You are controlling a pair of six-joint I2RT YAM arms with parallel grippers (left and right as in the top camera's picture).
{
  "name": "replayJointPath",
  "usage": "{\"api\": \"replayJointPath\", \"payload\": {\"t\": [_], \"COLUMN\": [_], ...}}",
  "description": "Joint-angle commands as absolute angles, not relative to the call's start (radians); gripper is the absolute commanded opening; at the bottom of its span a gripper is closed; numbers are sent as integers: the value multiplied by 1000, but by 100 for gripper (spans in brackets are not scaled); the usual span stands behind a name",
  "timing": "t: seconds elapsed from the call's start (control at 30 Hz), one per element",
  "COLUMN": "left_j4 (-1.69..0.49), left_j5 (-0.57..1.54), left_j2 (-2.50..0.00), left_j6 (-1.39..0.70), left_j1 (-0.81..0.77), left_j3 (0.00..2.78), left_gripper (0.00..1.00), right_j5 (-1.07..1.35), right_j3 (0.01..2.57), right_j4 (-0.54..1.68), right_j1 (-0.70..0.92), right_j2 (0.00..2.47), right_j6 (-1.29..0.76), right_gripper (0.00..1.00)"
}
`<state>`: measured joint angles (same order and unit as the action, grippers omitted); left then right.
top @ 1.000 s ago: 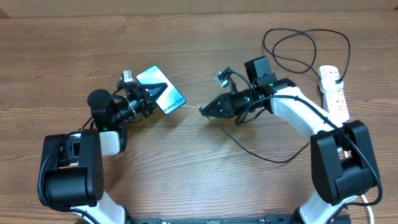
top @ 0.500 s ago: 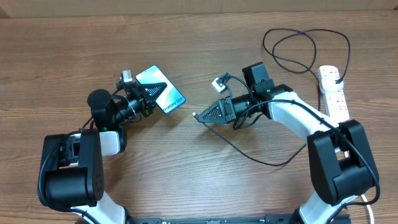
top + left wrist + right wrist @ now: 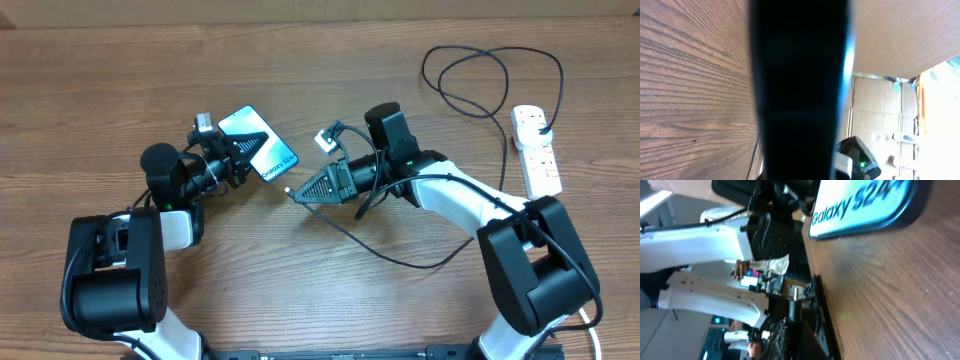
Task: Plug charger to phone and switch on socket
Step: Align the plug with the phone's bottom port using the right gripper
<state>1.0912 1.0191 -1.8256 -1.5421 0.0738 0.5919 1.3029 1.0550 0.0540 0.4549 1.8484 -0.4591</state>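
Note:
The phone, screen lit light blue with dark text, lies tilted on the wooden table left of centre. My left gripper is shut on the phone; in the left wrist view the phone's dark edge fills the middle. My right gripper is shut on the charger's connector end, whose tip is just right of the phone's near end, a small gap apart. In the right wrist view the tip points toward the phone. The black cable trails right and loops to the plug in the white socket strip.
The cable makes a large loop at the back right of the table. The strip lies near the right edge. Cardboard boxes stand beyond the table in the left wrist view.
My right gripper has moved left with the connector, from mid-table to just beside the phone's near end, dragging the cable along. The left gripper and phone have not moved.

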Motion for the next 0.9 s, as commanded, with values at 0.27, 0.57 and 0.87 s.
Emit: {"api": "replayJointPath", "payload": {"t": [0.27,0.57,0.87], "left_j4": [1146,1185,1186], "left_j5": [1095,1100,1103], "left_j2": [-1805,-1805,-1805], "left_j6": [-1609,-1660,-1661], "left_j1": [78,78,78], "left_j3": [618,618,618], "left_gripper": [4,5,4], "right_j5": [1257,1270,1265], "right_j3": [1048,1048,1048], "right_j4": [-56,-151,-178], "right_j1": [450,450,450], "right_j2": [1843,1878,1882], "right_j6": [-603,-698,-719], "right_gripper": [4,4,4]}}
